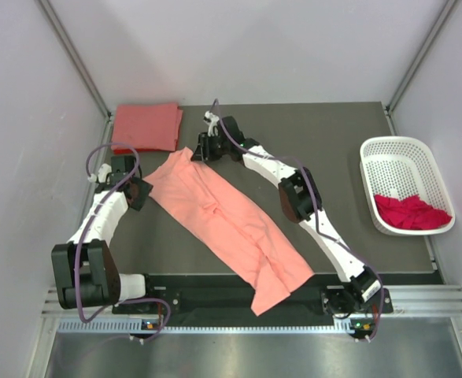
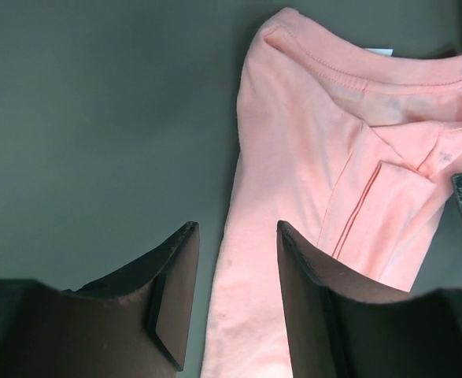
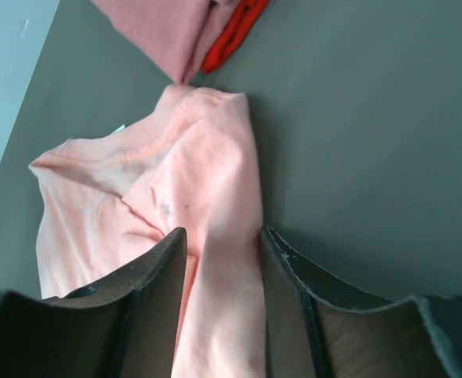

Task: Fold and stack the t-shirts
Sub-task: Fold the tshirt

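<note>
Left gripper (image 2: 238,315): jaws apart, long edge of salmon-pink t-shirt (image 2: 333,157) showing between them.
Right gripper (image 3: 224,299): jaws apart, astride same shirt's collar end.

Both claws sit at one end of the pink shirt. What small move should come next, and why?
Probably close the right claw on the cloth. The left claw and right claw stand open, the right with an edge of the salmon-pink t-shirt at its collar end between its fingers. The shirt lies as a long strip, seemingly ready for folding over.
</note>
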Motion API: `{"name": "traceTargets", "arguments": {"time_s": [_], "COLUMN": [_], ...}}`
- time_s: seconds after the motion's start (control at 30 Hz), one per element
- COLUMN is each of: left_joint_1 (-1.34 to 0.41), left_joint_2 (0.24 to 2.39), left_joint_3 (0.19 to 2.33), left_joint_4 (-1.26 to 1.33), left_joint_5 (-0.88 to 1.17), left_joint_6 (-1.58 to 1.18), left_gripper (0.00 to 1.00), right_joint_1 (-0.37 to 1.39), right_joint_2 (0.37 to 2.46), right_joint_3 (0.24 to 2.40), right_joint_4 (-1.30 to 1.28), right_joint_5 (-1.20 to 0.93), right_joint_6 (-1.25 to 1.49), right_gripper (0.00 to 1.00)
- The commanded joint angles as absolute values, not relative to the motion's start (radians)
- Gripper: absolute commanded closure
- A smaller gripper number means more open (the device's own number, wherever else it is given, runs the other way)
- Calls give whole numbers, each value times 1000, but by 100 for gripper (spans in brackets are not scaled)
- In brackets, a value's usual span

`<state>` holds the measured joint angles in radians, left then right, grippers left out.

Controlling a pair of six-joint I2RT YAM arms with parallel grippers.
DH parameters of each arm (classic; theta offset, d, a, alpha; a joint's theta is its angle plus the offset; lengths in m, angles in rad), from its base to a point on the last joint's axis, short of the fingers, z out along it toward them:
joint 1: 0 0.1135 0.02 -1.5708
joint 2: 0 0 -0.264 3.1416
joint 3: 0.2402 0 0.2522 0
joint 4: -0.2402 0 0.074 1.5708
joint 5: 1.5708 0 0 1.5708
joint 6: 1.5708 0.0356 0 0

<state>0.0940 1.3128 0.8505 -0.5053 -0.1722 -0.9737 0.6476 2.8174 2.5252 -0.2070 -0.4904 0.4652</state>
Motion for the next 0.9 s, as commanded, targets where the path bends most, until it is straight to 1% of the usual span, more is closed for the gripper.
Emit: {"name": "traceTargets", "arguments": {"time_s": [0.0,0.1,0.13,0.2,0.23,0.3,0.33,0.37,0.4,0.57,0.63,0.67,0.77,0.87], "left_joint_1": [98,98,98,100,98,100,98,98,100,100,101,98,100,98], "left_joint_2": [1278,1281,1282,1282,1284,1290,1292,1298,1307,1318,1316,1318,1344,1393], "left_joint_3": [880,890,891,890,885,885,887,888,890,902,904,904,910,940], "left_joint_4": [-492,-500,-503,-508,-508,-514,-515,-515,-521,-525,-526,-528,-537,-554], "left_joint_5": [-190,-201,-206,-218,-224,-244,-247,-248,-250,-239,-244,-247,-245,-213], "left_joint_6": [-991,-991,-991,-989,-988,-989,-986,-985,-983,-965,-962,-962,-971,-977], "left_gripper": [50,50,50,50,49,50,50,51,52,59,59,58,47,46], "right_joint_1": [684,684,683,681,680,678,678,677,676,650,631,624,600,580], "right_joint_2": [2859,2867,2869,2865,2867,2867,2867,2862,2859,2754,2718,2683,2614,2539], "right_joint_3": [2574,2572,2574,2574,2574,2573,2571,2569,2566,2452,2416,2402,2336,2231], "right_joint_4": [-198,-193,-183,-187,-187,-189,-187,-187,-186,-120,-110,-107,-117,-123], "right_joint_5": [-480,-468,-469,-451,-449,-452,-457,-462,-463,-417,-396,-390,-364,-319], "right_joint_6": [465,478,483,491,489,494,494,492,489,494,491,489,483,466], "right_gripper": [58,60,64,69,77,85,93,98,100,100,100,100,100,100]}}
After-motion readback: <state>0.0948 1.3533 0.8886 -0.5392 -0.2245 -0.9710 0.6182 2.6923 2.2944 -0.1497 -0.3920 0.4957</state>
